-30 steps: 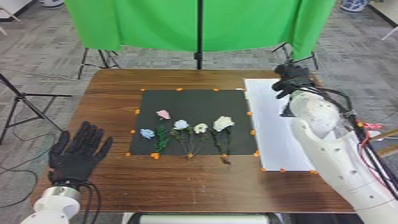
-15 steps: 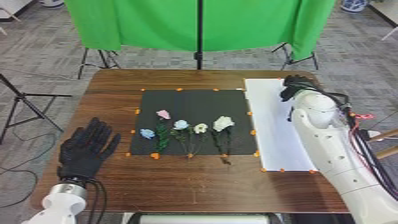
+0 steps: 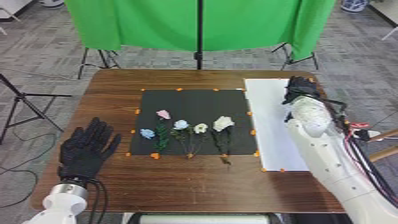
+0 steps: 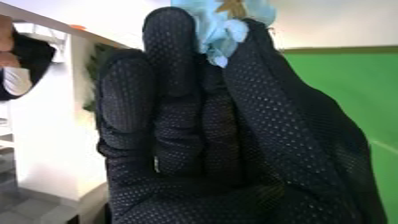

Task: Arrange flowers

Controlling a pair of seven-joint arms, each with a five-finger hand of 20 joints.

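The right hand (image 3: 302, 87) is narrowed to a pinch, its thumb (image 4: 271, 82) brought in close to the fingers (image 4: 169, 55), with a light blue flower (image 4: 213, 32) between their tips. The flower's petals are thin and ruffled, and a tan, pointed piece (image 4: 233, 7) sits against them. Hand and flower are near the worktop's far right corner, by the far end of a long white sheet (image 3: 277, 142) that runs along the right side.

To the sheet's left, a black mat (image 3: 191, 102) lies near the middle of the worktop (image 3: 200, 190), with orange marks around its edges. Five flowers lie on it, stems toward the near edge. A blue bloom (image 3: 147, 133) is nearest the mat's left edge; beside it, a pink one (image 3: 163, 114) sits higher up, above green foliage (image 3: 162, 144). Next come a pale blue bloom (image 3: 181, 124), a small creamy white one (image 3: 201, 128) and, nearest the sheet, a larger, fuller white one (image 3: 224, 123).

The left hand (image 3: 84, 152) is open by the worktop's left edge, toward the near left corner, fingers extended toward the far edge and thumb apart. Beyond the far edge hangs a green cloth (image 3: 142, 25).
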